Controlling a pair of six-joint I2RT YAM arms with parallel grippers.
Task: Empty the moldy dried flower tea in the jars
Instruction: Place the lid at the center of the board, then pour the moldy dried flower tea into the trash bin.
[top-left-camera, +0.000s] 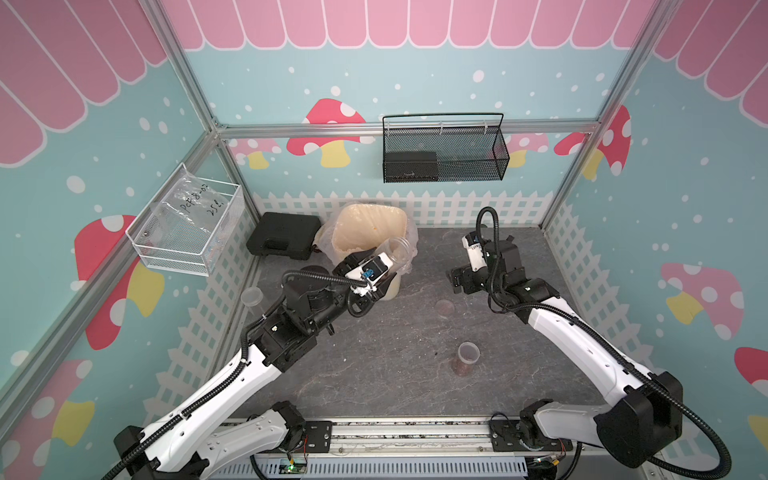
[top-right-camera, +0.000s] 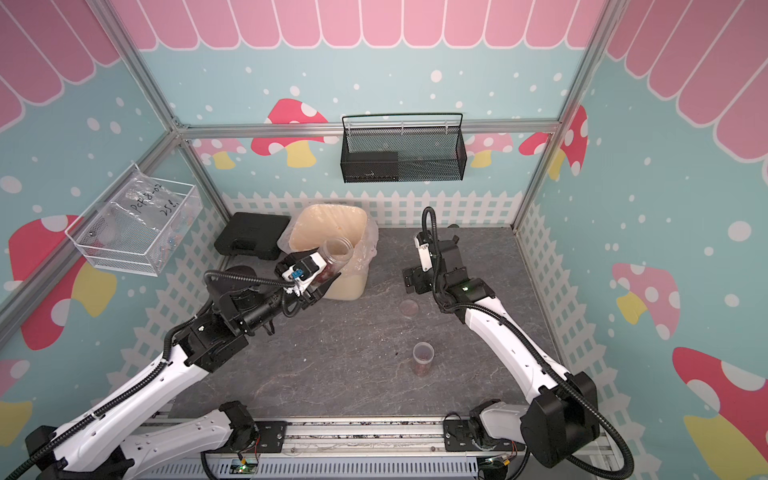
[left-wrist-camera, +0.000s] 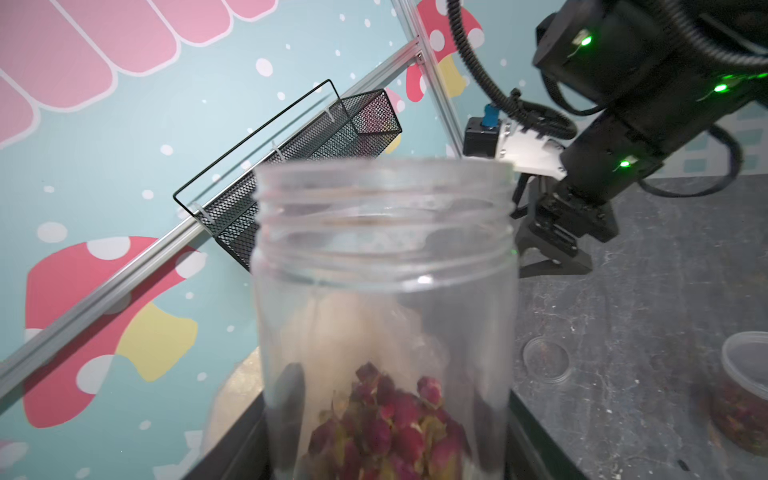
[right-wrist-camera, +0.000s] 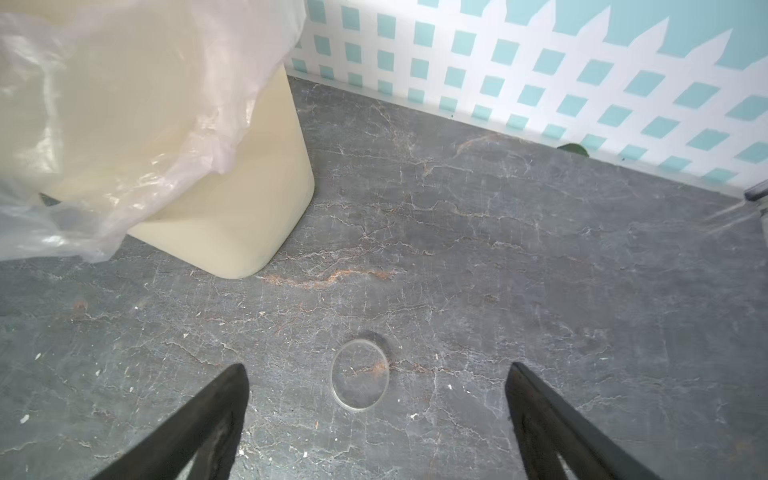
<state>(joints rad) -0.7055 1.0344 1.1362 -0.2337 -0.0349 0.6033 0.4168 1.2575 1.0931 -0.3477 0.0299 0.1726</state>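
Fingers of the left gripper (left-wrist-camera: 386, 415) show only as dark blurs through the open jar (top-left-camera: 395, 252) they clamp, tilted over the waste bin (right-wrist-camera: 249, 187), tea (left-wrist-camera: 388, 432) lying at its base. Right gripper (right-wrist-camera: 377, 368) hangs spread above a lid (right-wrist-camera: 360, 375) right of the bin; a tea-filled jar (top-left-camera: 467, 358) stands nearer.

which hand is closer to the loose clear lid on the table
Right. The right hand hovers open close to the lid; the left hand is farther off at the waste bin, gripping a jar.
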